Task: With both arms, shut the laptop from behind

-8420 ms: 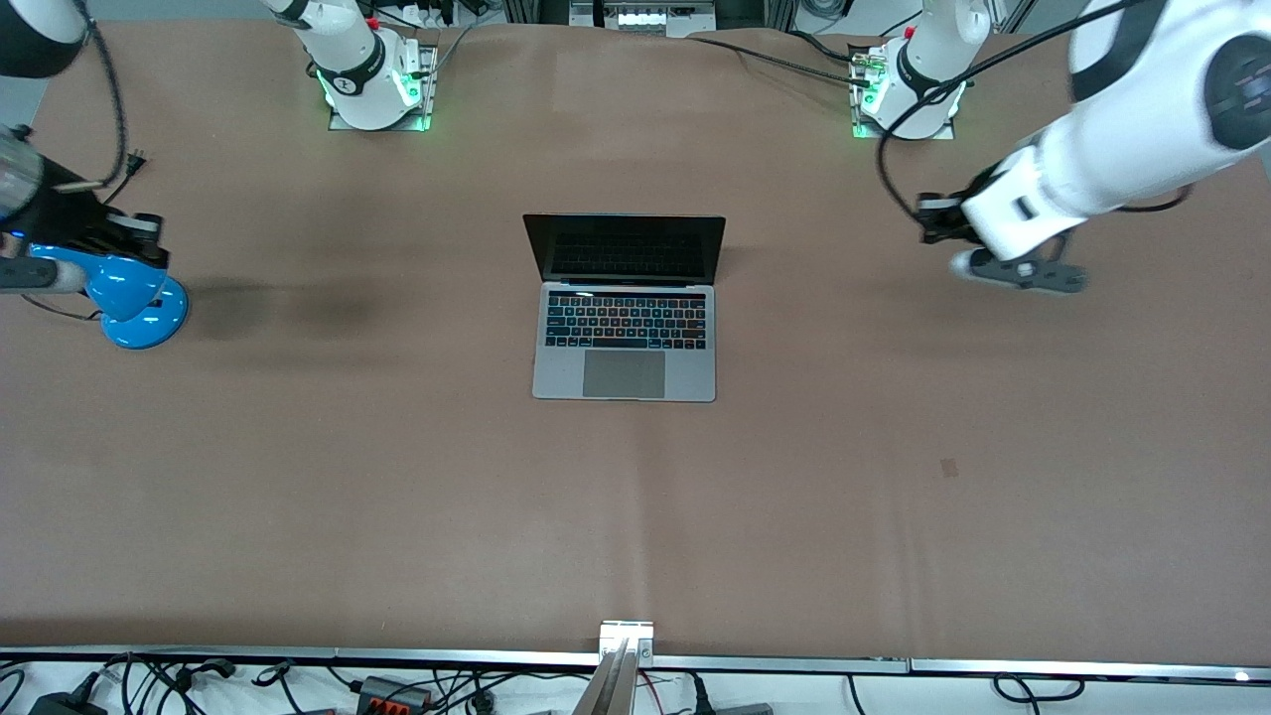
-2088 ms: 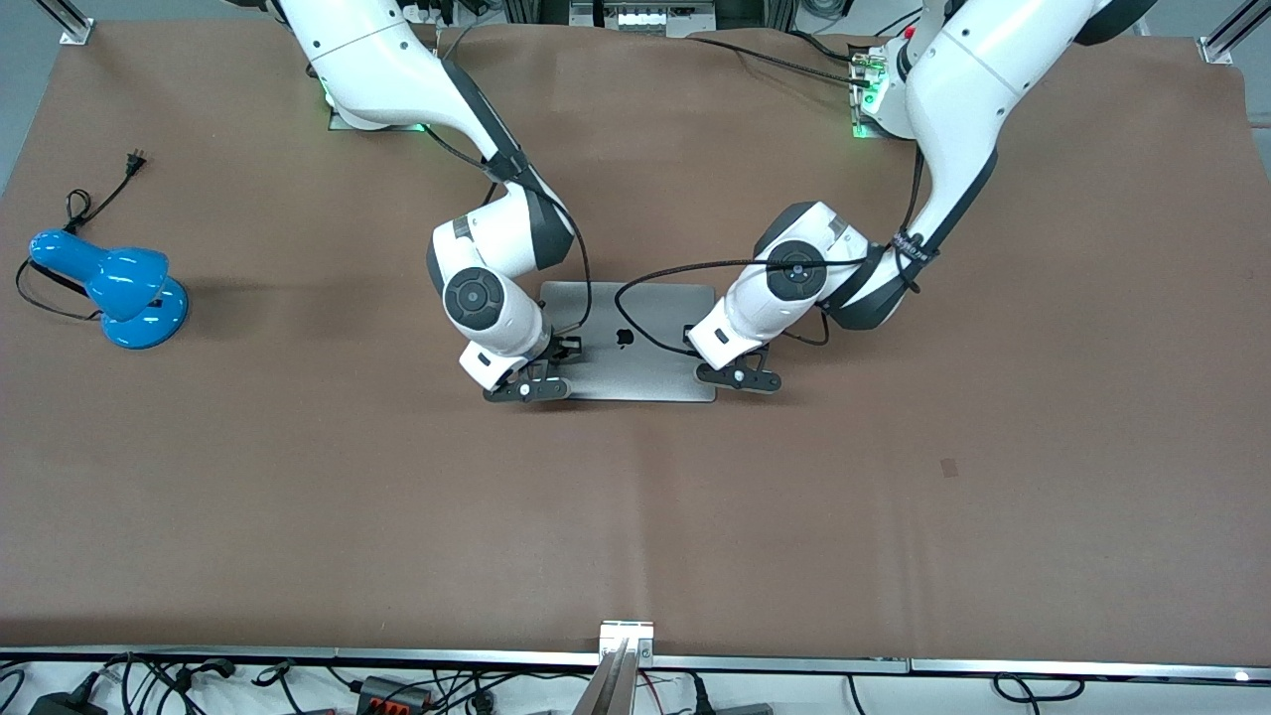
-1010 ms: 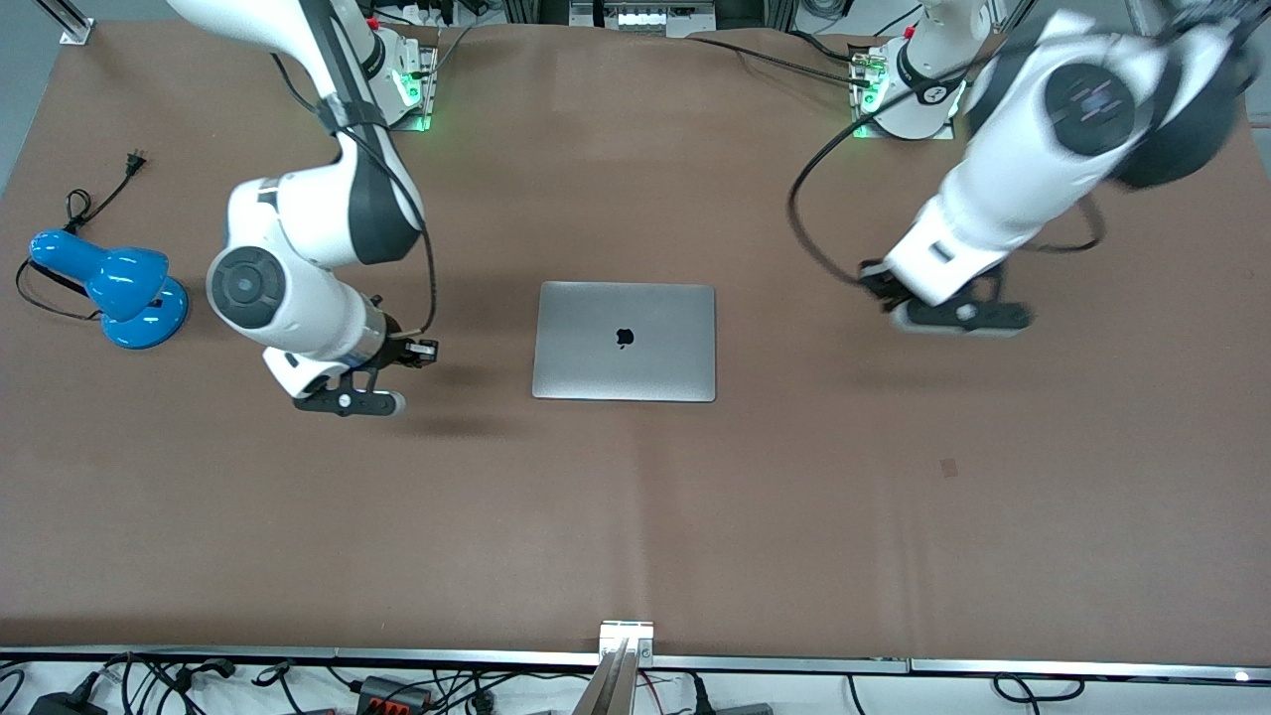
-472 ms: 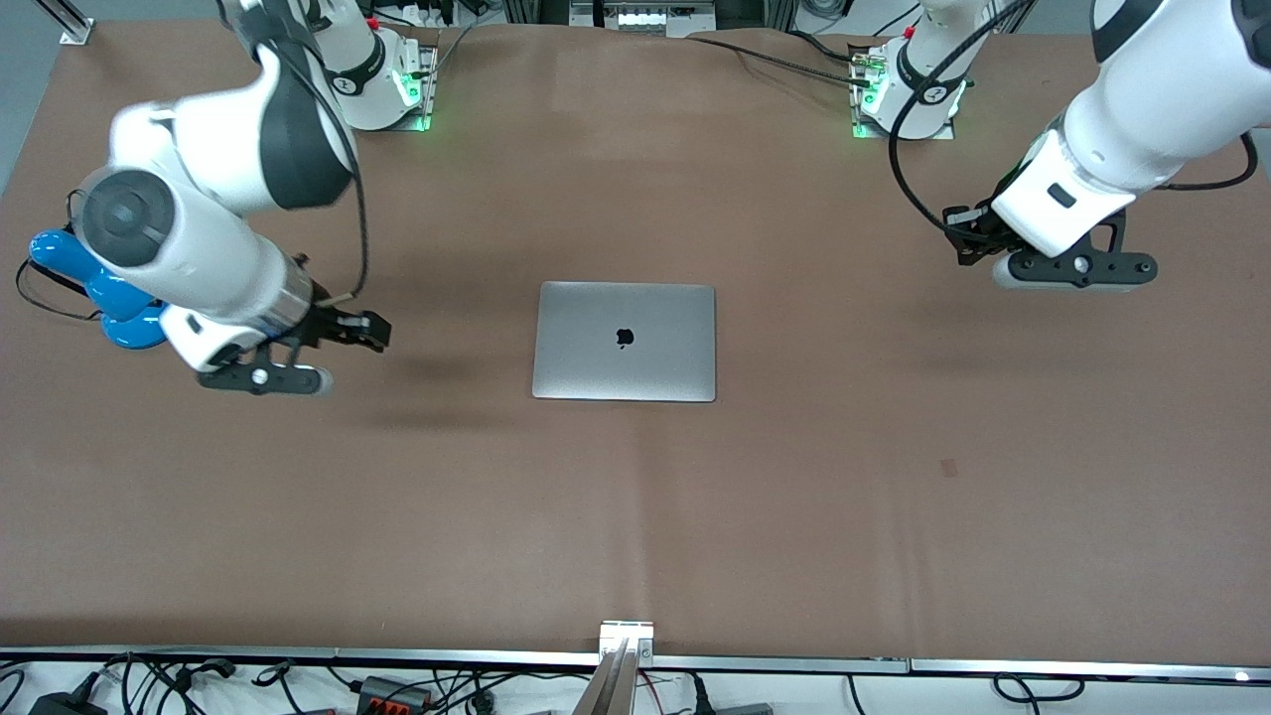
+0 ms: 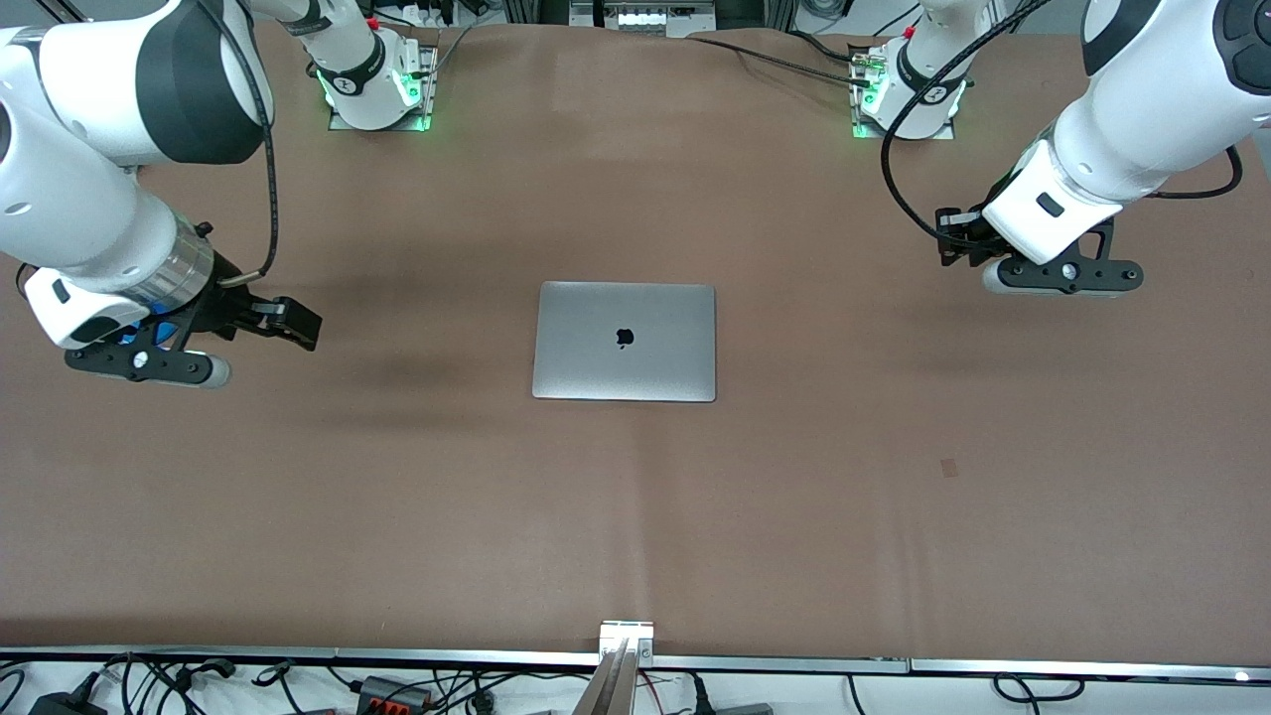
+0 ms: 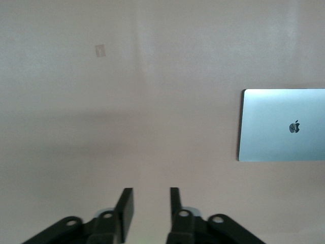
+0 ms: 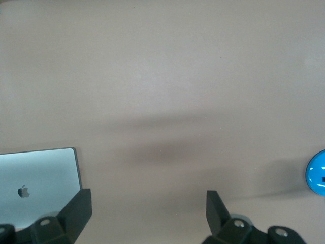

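The silver-grey laptop lies closed and flat at the table's middle, with the dark apple logo on its lid facing up. It also shows in the left wrist view and in the right wrist view. My right gripper hangs open and empty over the bare table toward the right arm's end, well apart from the laptop; its fingers stand wide apart. My left gripper hangs over the bare table toward the left arm's end, also apart from the laptop. Its fingers show a narrow gap with nothing between them.
A blue desk lamp stands at the right arm's end, mostly hidden under the right arm's wrist; its edge shows in the right wrist view. A small dark mark lies on the brown table cover. Cables run along the table's front edge.
The laptop, open at first, was pressed shut by both grippers. Both arms have since swung outward to their own ends of the table. The laptop has stayed closed and still.
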Action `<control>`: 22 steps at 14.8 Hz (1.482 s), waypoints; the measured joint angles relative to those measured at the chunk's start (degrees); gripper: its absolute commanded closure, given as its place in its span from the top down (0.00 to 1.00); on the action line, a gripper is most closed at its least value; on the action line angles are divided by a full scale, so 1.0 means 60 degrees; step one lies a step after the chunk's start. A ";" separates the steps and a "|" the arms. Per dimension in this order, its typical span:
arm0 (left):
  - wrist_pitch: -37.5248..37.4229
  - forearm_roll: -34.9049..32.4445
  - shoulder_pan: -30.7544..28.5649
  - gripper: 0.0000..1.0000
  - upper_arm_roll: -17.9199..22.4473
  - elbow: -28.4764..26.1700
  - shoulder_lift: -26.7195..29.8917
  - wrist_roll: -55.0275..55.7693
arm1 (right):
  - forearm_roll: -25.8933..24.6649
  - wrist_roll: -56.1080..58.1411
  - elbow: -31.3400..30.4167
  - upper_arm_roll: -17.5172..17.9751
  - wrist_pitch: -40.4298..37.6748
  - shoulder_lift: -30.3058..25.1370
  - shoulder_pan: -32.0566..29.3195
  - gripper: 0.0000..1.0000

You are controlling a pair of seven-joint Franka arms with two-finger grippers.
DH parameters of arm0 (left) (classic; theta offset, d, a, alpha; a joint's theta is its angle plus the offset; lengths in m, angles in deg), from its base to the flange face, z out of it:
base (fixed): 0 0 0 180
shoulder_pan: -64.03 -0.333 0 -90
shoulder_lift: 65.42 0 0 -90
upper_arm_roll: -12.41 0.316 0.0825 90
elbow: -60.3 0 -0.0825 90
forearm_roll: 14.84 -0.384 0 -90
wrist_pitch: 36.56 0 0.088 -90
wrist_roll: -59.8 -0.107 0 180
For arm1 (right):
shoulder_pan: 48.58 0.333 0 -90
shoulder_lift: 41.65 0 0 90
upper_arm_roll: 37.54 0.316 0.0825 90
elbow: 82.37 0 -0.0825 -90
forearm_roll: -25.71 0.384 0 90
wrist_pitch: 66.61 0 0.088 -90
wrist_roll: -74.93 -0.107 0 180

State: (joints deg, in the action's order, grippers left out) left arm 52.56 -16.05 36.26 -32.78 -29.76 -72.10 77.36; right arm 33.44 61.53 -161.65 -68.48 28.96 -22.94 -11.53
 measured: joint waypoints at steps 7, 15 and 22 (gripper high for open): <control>-0.0011 0.0000 0.2933 1.00 0.3481 -0.0451 0.0666 -0.0822 | -0.0121 0.0052 0.0189 0.1855 0.0002 -0.0334 -0.2815 1.00; 0.0861 0.1267 0.3767 1.00 0.5031 -0.1867 0.1640 -0.1166 | -0.0958 0.2036 0.0199 0.4489 0.0000 -0.0894 -0.6201 1.00; 0.0894 0.0683 0.3974 1.00 0.5203 -0.1870 0.1681 -0.1141 | -0.1015 0.2278 0.0090 0.4552 -0.0042 -0.1103 -0.6374 1.00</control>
State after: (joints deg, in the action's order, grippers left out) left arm 57.93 -11.95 60.10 -1.56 -40.98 -62.01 70.51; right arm 27.35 75.20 -161.12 -41.17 28.71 -29.56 -49.77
